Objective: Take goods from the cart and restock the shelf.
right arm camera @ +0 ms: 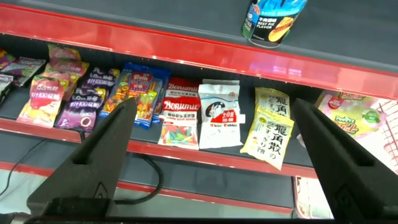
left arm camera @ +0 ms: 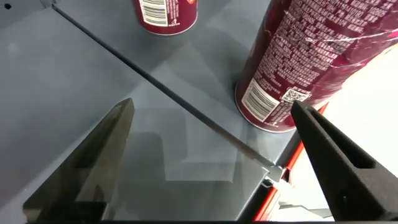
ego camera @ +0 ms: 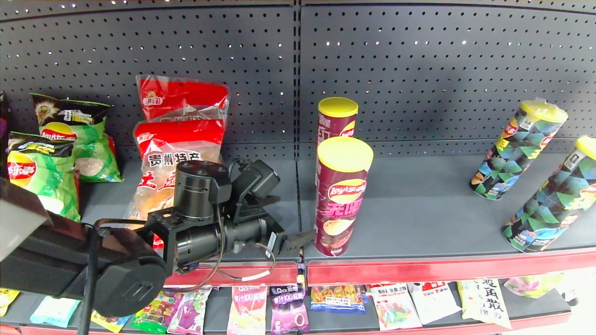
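The maroon cardboard crisp canister with a yellow plastic lid (ego camera: 343, 195) stands upright on the grey metal shelf (ego camera: 419, 204), close behind its red front lip (ego camera: 442, 270). Its long axis is vertical. A second canister of the same kind (ego camera: 337, 116) stands behind it, nearer the dark perforated back panel (ego camera: 396, 70).

The left gripper (left arm camera: 211, 104) is low over the shelf, just to the left of the front canister's base. Its fingers are spread wide and hold nothing. The canister sits beside one fingertip, not between the two, so any new grasp would probably need the gripper to shift right first. If the canister counts as placed, the arm has free space to back out towards the lip.

The right gripper (right arm camera: 214, 102) is also spread and empty. It is lower down, facing the tier of small sweet packets (right arm camera: 217, 115) beneath, so the left arm is much the nearer.

Farther left on the shelf lean red-and-clear snack bags (ego camera: 179, 139) and green crisp bags (ego camera: 56, 153). Well to the right, two canisters with a teal triangle pattern (ego camera: 517, 149) stand upright.
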You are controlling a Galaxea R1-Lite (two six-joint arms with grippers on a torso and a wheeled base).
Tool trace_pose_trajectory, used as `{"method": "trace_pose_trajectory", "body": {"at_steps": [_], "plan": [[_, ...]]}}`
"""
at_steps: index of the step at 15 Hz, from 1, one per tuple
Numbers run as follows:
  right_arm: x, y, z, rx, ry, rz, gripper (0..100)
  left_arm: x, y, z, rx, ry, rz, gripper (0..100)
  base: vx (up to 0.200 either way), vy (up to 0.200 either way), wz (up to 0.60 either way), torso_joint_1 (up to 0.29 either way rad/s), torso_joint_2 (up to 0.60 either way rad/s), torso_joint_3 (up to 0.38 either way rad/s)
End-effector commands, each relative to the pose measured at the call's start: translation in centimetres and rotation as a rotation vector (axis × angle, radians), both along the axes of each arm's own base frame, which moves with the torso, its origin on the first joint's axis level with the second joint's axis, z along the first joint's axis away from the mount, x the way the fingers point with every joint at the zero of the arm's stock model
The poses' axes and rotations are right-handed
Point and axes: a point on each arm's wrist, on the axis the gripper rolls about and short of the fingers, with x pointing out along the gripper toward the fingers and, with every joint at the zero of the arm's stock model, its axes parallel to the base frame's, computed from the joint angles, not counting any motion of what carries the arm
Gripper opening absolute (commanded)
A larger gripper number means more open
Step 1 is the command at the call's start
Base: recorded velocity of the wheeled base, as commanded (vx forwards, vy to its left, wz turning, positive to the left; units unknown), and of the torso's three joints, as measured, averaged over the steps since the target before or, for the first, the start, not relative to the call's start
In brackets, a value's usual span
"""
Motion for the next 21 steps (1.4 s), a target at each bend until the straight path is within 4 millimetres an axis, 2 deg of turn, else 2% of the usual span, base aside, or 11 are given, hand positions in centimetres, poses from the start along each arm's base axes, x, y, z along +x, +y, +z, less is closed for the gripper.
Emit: {"method": "trace_pose_trajectory", "body": {"at_steps": [1,21], "plan": [[0.1,0.0,0.0,-0.002,0.005,0.001,100,0.1,0.0,0.0,-0.001,0.000,0.002,100,0.000,0.000,0.00,0.000,0.00,0.000],[0.1,0.0,-0.3,-0.003,0.017,0.000,100,1.4,-0.3,0.2,-0.013,-0.018,0.018,100,0.000,0.000,0.00,0.000,0.00,0.000]]}}
